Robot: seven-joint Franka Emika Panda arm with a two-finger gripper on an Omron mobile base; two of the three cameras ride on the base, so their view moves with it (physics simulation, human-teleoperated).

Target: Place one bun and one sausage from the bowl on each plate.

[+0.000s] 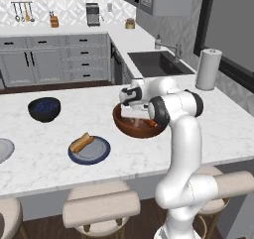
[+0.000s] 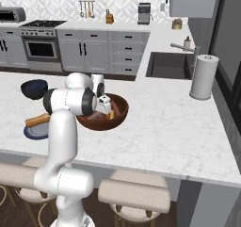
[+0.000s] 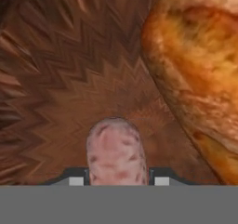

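Reddish-brown bowl (image 1: pixel 140 127) on the bench holds the jaws, pinching a pink sausage (image 3: pixel 116 152) beside a bun (image 3: pixel 195 74); pickup step; next, lift clear and carry to the blue plate (image 1: pixel 96 153) left of the bowl.

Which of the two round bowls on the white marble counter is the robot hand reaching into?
The large reddish-brown wooden bowl, near the counter's middle. The smaller dark blue-black bowl stands apart, untouched.
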